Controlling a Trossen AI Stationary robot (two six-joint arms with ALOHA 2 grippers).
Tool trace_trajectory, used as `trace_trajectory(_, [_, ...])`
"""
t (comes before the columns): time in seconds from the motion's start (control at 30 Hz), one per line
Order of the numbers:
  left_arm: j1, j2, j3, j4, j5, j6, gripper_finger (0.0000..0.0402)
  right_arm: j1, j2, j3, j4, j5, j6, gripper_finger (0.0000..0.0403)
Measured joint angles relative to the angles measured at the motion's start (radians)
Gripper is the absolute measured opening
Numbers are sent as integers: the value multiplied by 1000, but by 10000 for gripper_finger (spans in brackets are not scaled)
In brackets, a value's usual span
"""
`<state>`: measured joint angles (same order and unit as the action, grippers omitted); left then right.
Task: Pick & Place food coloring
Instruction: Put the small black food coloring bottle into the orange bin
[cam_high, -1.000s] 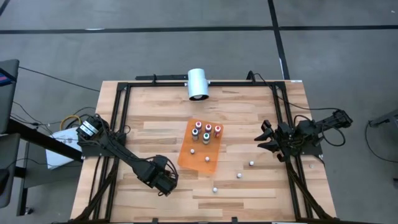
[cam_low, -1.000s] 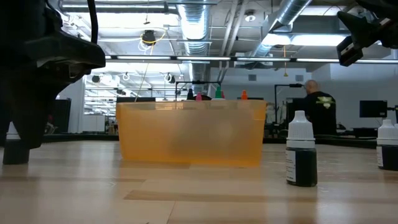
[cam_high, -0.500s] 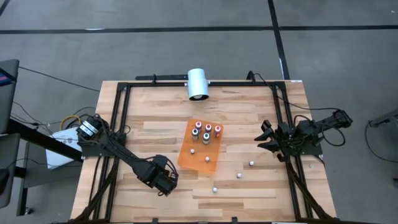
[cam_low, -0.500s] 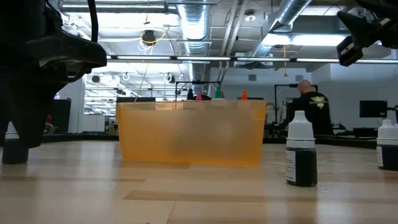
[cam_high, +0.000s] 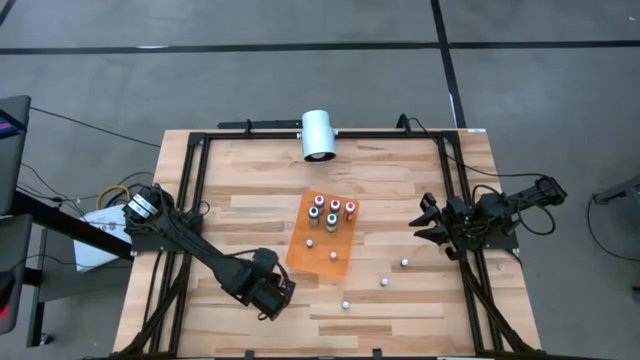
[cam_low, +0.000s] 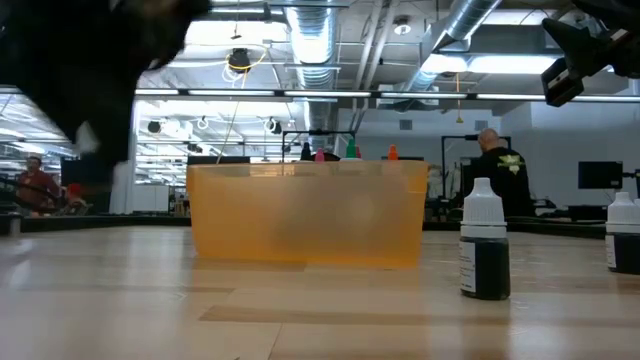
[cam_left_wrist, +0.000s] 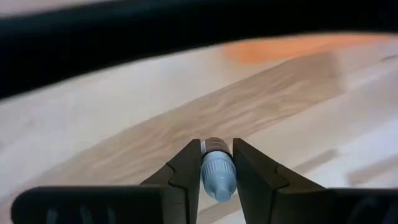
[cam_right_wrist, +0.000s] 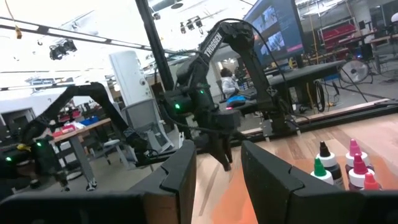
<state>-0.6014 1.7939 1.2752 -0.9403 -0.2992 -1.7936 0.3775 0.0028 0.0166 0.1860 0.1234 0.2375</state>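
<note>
Left wrist view shows the left gripper (cam_left_wrist: 217, 168) pinching a small dark food-colouring bottle with a pale blue cap (cam_left_wrist: 216, 169) — its long axis running along the fingers — with the flat orange sheet (cam_high: 322, 243) just beyond, toward the table's middle.

The left claw (cam_high: 276, 296) has been shifted a little along the table (cam_high: 400, 180), toward the right side and the near edge in the high view. In the low view, the dark arm (cam_low: 90, 70) has been swung up and across the upper left corner, and the bottle that stood under it at the left edge is gone from the tabletop. A bottle (cam_left_wrist: 217, 171) is now seen pinched between the left claw's fingers (cam_left_wrist: 186, 171) in the left wrist view, its pale cap toward the camera. A person (cam_low: 38, 186) in red has been uncovered far back at the left.
</note>
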Motion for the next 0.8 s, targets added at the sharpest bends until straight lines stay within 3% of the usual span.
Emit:
trace_trajectory(0.33, [115,5,199,7,-162,409,72,0,0,0,-1,0,0,116])
trace_trajectory(0.57, [250,14,199,40,-87,631,73,0,0,0,-4,0,-1,116])
trace_trajectory(0.8, [292,94,198,51,-6,668,73,0,1,0,-17,0,-1,116])
